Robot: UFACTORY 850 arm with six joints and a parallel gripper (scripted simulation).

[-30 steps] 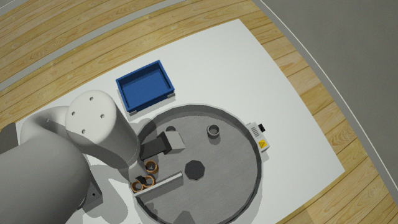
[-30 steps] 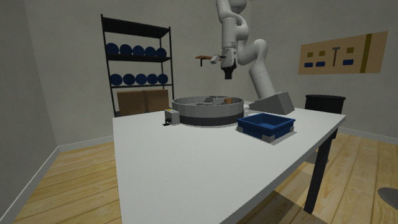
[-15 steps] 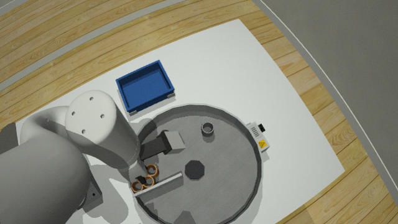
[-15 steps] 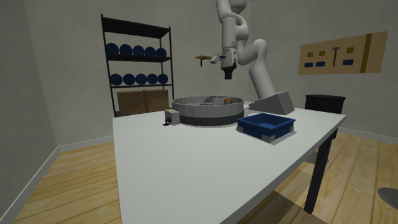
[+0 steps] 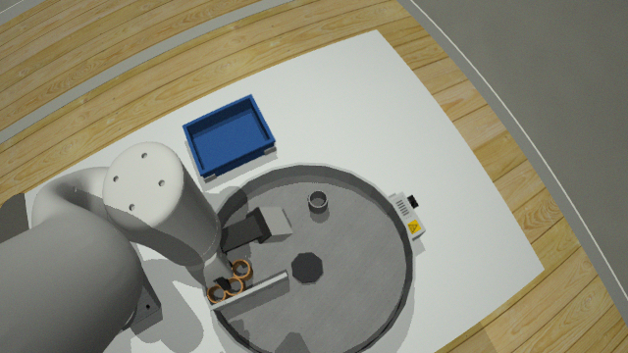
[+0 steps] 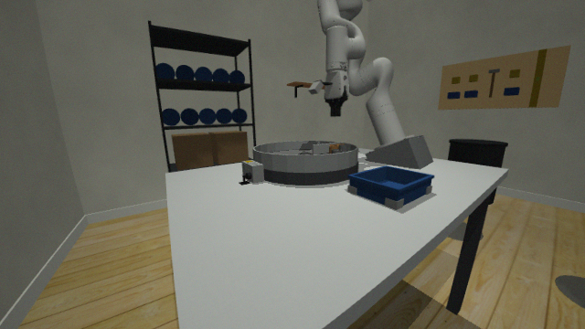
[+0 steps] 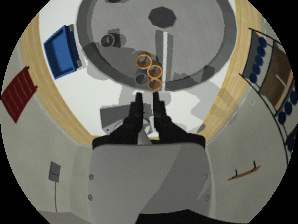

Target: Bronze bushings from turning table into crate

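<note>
You had the gripper (image 5: 227,274) (image 6: 335,116) (image 7: 147,99) pointing down, high over the near side of the turning table (image 5: 353,235) (image 6: 302,162) (image 7: 200,30), its fingers a narrow gap apart with nothing between them. Three bronze bushings (image 5: 250,269) (image 6: 335,147) (image 7: 144,67) stood in a close row on the turning table, two beside the fence (image 5: 250,291) (image 6: 321,149) (image 7: 165,60) and the third farther out from it. The fence presumably served to gather what the table carried round, which would have explained the cluster. One steel bushing (image 5: 318,209) (image 7: 115,1) stood well apart, toward the far side; a second steel bushing (image 7: 102,40) was visible in the wrist view, between the bronze group and the crate side. The crate (image 5: 228,142) (image 6: 379,189) (image 7: 60,52) sat just beside the turning table and held no bushing, so your transfer was judged to be at its start. The raised position appeared suited to waiting clear of the rim while you chose a bushing. Your next move called for wider fingers and a straight descent on one bronze ring; close neighbours could have been knocked, and a bushing released too high could have rolled in the crate
</note>
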